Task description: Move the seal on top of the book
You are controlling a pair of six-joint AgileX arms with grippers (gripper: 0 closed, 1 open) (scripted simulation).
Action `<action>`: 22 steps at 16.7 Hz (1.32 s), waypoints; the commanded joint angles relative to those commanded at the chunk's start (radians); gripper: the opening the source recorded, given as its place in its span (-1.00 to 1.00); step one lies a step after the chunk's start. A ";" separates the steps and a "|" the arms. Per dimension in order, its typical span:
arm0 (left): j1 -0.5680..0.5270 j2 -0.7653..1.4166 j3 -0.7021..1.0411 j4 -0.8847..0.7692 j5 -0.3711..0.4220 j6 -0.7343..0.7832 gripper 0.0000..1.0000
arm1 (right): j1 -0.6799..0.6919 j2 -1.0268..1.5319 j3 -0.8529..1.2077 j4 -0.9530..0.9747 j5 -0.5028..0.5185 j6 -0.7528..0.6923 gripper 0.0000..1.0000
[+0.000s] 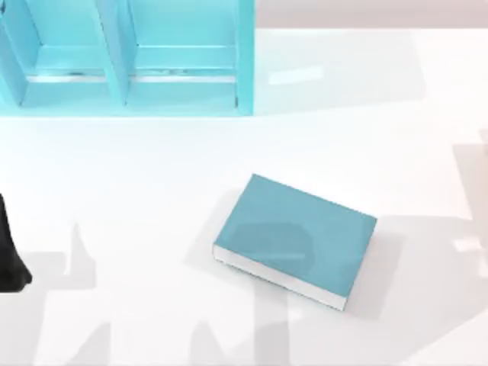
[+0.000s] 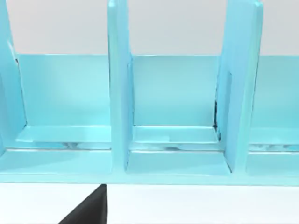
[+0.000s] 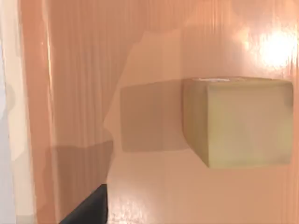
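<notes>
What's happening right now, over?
Left arm parked at table's left edge. Book lies flat mid-table, cover bare. Seal close before the right wrist camera.

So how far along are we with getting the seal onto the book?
Nothing is done yet: the book has a bare cover. In hand: the right wrist view faces the seal close up, standing on an orange-brown surface. Left to do: grasp it, carry it, set it on the book. The left arm sits at the table's left edge.

From above, my left arm [image 1: 11,255] is a plain black, angular shape with no markings, cables or screws that I can make out. In each wrist view I see one black, wedge-shaped piece of my gripper [image 2: 88,209] [image 3: 88,207], matte and smooth, without any label.
</notes>
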 joint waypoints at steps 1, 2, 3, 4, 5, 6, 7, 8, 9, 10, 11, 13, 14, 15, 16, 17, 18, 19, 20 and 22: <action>0.000 0.000 0.000 0.000 0.000 0.000 1.00 | -0.012 0.078 0.066 -0.050 0.001 -0.015 1.00; 0.000 0.000 0.000 0.000 0.000 0.000 1.00 | -0.023 0.145 0.126 -0.094 0.002 -0.030 1.00; 0.000 0.000 0.000 0.000 0.000 0.000 1.00 | -0.033 0.202 0.179 -0.134 0.003 -0.043 1.00; 0.000 0.000 0.000 0.000 0.000 0.000 1.00 | -0.041 0.249 0.223 -0.169 0.004 -0.054 1.00; 0.000 0.000 0.000 0.000 0.000 0.000 1.00 | -0.048 0.286 0.259 -0.198 0.005 -0.064 1.00; 0.000 0.000 0.000 0.000 0.000 0.000 1.00 | -0.053 0.312 0.285 -0.222 0.006 -0.072 1.00; 0.000 0.000 0.000 0.000 0.000 0.000 1.00 | -0.057 0.329 0.302 -0.238 0.006 -0.078 1.00; 0.000 0.000 0.000 0.000 0.000 0.000 1.00 | -0.060 0.337 0.310 -0.248 0.006 -0.082 1.00; 0.000 0.000 0.000 0.000 0.000 0.000 1.00 | -0.060 0.339 0.312 -0.250 0.006 -0.083 1.00; 0.000 0.000 0.000 0.000 0.000 0.000 1.00 | -0.060 0.339 0.312 -0.250 0.006 -0.083 1.00; 0.000 0.000 0.000 0.000 0.000 0.000 1.00 | -0.060 0.339 0.312 -0.250 0.006 -0.083 1.00; 0.000 0.000 0.000 0.000 0.000 0.000 1.00 | -0.055 0.336 0.310 -0.247 0.006 -0.081 1.00; 0.000 0.000 0.000 0.000 0.000 0.000 1.00 | -0.055 0.337 0.307 -0.244 0.006 -0.081 1.00; 0.000 0.000 0.000 0.000 0.000 0.000 1.00 | -0.056 0.340 0.294 -0.231 0.006 -0.080 1.00; 0.000 0.000 0.000 0.000 0.000 0.000 1.00 | -0.056 0.346 0.274 -0.208 0.007 -0.079 1.00; 0.000 0.000 0.000 0.000 0.000 0.000 1.00 | -0.056 0.353 0.247 -0.174 0.007 -0.078 1.00; 0.000 0.000 0.000 0.000 0.000 0.000 1.00 | -0.056 0.362 0.216 -0.133 0.007 -0.078 1.00; 0.000 0.000 0.000 0.000 0.000 0.000 1.00 | -0.056 0.373 0.182 -0.084 0.007 -0.078 1.00; 0.000 0.000 0.000 0.000 0.000 0.000 1.00 | -0.056 0.385 0.147 -0.033 0.007 -0.078 1.00; 0.000 0.000 0.000 0.000 0.000 0.000 1.00 | -0.057 0.406 0.080 0.059 0.007 -0.078 1.00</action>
